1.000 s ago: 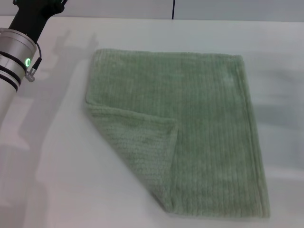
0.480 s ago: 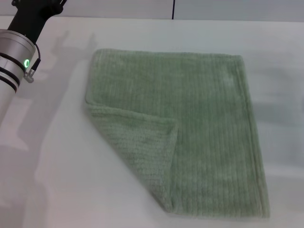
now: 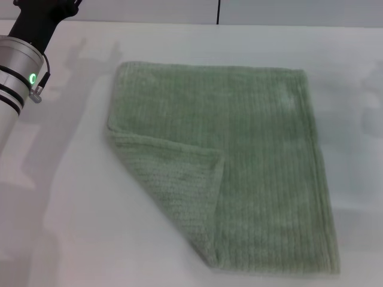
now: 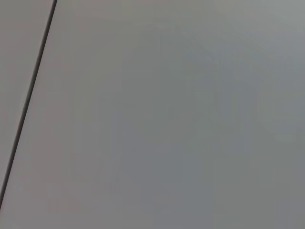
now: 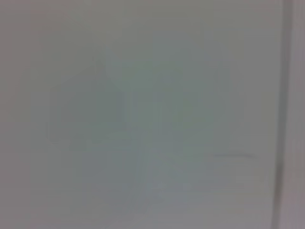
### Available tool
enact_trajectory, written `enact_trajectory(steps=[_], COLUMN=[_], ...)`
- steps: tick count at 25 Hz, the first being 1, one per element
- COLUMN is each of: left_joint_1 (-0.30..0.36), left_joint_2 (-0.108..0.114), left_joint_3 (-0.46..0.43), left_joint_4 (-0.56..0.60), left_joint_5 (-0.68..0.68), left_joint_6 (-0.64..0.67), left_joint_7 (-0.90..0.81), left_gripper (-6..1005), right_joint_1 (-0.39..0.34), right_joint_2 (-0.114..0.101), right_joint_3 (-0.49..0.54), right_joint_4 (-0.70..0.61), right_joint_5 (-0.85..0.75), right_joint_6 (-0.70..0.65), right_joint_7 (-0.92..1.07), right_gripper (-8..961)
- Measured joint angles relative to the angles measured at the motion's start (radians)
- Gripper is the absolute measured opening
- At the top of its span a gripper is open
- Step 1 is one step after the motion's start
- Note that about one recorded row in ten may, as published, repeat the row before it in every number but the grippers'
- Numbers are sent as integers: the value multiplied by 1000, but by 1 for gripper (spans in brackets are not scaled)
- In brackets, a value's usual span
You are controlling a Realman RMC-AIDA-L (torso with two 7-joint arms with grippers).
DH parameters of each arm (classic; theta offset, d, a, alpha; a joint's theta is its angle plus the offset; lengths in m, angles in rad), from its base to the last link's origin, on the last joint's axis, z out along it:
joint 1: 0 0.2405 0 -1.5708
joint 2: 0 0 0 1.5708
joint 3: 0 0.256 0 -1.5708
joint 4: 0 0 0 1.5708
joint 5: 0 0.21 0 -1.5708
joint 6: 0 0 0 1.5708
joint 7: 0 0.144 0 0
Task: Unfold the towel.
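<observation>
On the table (image 3: pixel 72 197), one towel (image 3: pixel 251 161), corner folded

Soft, even light falls on my table (image 3: pixel 179 36); my left arm (image 3: pixel 18 66) casts faint shadows near its far-left corner. Both wrist views are blurred.

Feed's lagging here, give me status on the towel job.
Left arm parked at table's far-left edge; neither gripper in view. Towel flat, near-left corner folded over. Nothing in the way.

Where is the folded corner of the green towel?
In the head view, the towel lies flat on the white table; its folded corner is at the near left, below the left arm.
</observation>
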Motion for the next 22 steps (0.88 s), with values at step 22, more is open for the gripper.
enact_trajectory(steps=[22], left_joint_1=[3], left_joint_2=[1], left_joint_3=[0], left_joint_4=[3], left_joint_5=[0], left_joint_6=[13], left_joint_7=[27], left_gripper=[823], right_joint_1=[-11], right_joint_2=[7], right_joint_3=[492], right_joint_4=[-757], right_joint_5=[-29], right_joint_6=[-1434], right_joint_7=[-348], right_gripper=[-3])
